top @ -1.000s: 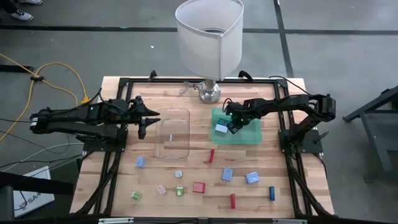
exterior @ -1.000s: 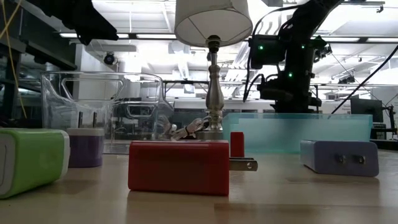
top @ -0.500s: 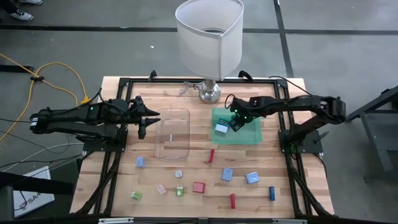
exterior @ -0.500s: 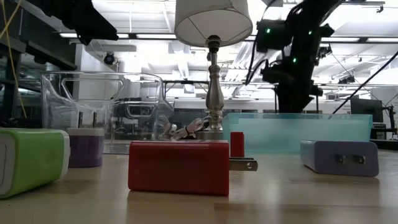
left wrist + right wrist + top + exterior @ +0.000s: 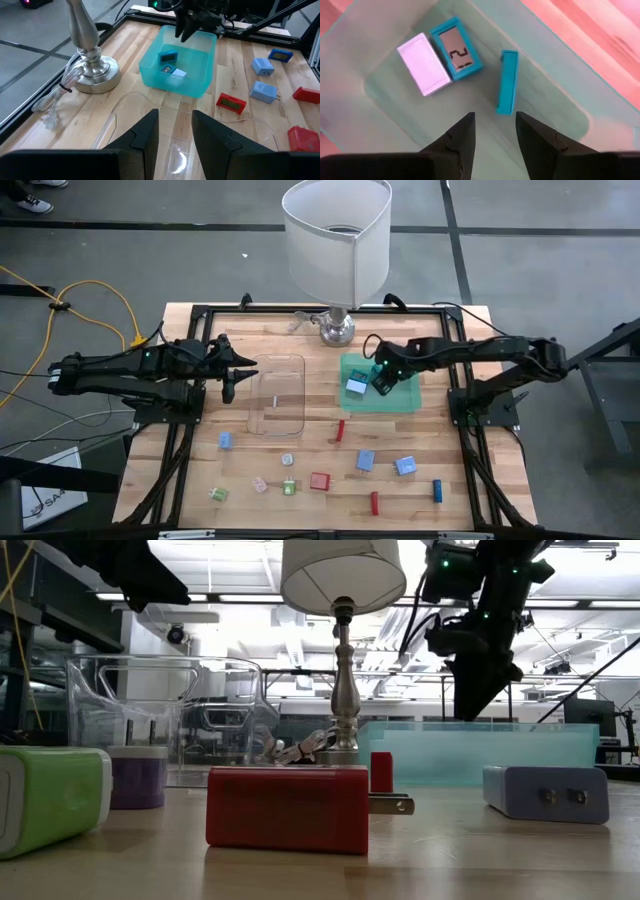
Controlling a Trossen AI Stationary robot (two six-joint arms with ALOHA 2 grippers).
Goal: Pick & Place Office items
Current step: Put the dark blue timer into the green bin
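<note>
The green translucent tray (image 5: 400,398) holds three office items: a pale block (image 5: 422,63), a teal block with a small screen (image 5: 456,48) and a thin teal piece standing on its edge. My right gripper (image 5: 382,378) hangs over the tray, open, fingers pointing down, nothing between them (image 5: 494,131). My left gripper (image 5: 232,375) waits open at the left edge of the clear tray (image 5: 277,393). Other office items lie on the near half of the table: a red stick (image 5: 341,430), pale blue blocks (image 5: 366,461), a red block (image 5: 319,481).
A lamp with a white shade (image 5: 336,240) stands on its metal base (image 5: 336,330) at the far edge, between the two trays. More small pieces lie near the front: a blue stick (image 5: 438,491), a red stick (image 5: 375,502), green pieces (image 5: 218,494). Black frame rails run along the table's edges.
My right gripper has risen out of the green tray and drawn a little toward the table's right edge, tipping slightly. The pieces in the tray lie still. My left arm has kept still.
</note>
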